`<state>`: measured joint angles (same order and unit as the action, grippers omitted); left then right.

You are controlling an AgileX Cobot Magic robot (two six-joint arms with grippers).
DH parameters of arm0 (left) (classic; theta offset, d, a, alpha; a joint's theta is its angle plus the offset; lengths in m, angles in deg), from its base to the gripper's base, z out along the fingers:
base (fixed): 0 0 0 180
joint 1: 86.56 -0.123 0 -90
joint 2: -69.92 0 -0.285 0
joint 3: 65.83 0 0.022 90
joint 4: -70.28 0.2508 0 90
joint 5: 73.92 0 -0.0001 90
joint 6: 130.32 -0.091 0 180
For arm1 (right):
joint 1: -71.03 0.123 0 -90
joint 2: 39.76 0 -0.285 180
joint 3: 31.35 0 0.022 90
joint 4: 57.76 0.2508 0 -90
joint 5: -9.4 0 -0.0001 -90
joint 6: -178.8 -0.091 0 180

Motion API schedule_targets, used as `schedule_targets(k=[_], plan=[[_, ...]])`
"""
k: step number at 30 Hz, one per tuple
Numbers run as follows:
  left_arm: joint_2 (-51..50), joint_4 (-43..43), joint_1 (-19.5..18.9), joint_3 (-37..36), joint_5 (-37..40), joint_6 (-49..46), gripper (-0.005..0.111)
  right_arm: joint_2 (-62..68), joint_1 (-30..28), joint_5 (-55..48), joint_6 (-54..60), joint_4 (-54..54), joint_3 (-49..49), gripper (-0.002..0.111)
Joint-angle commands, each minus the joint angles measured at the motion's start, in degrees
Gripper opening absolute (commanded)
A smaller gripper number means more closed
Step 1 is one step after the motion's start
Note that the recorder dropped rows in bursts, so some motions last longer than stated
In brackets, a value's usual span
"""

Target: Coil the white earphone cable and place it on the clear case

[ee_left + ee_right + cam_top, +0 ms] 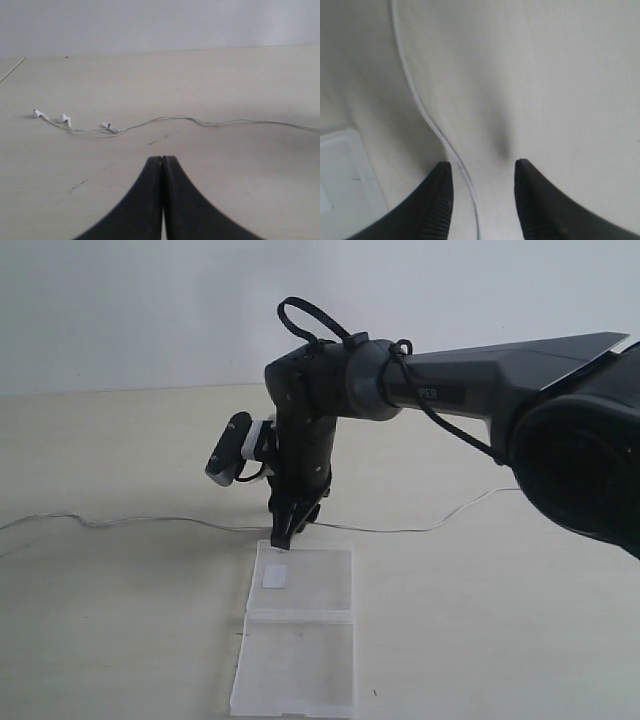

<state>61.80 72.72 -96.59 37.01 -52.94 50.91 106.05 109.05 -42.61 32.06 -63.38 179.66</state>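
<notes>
The white earphone cable lies stretched out across the table. Its two earbuds and the thin wire show in the left wrist view. The clear case lies open and flat in the foreground, with a small white label in its far half. My right gripper points down at the cable just beyond the case's far edge. It is open, and the cable runs between its fingers without being pinched. A corner of the case shows beside it. My left gripper is shut on nothing, short of the cable.
The right arm reaches in from the right, across the middle of the pale table. A white wall stands behind the table. The left arm does not show in the exterior view.
</notes>
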Motion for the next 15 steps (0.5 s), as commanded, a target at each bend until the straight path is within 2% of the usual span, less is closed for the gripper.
schedule_targets(k=[1,15], plan=[[0.33,-0.28,-0.15,-0.06,-0.39,-0.05,0.000,2.04,-0.18,-0.15,-0.39,0.57,0.09,0.041],[0.33,-0.28,-0.15,-0.06,-0.39,-0.05,0.000,2.86,-0.18,-0.16,-0.29,4.07,0.09,0.039]])
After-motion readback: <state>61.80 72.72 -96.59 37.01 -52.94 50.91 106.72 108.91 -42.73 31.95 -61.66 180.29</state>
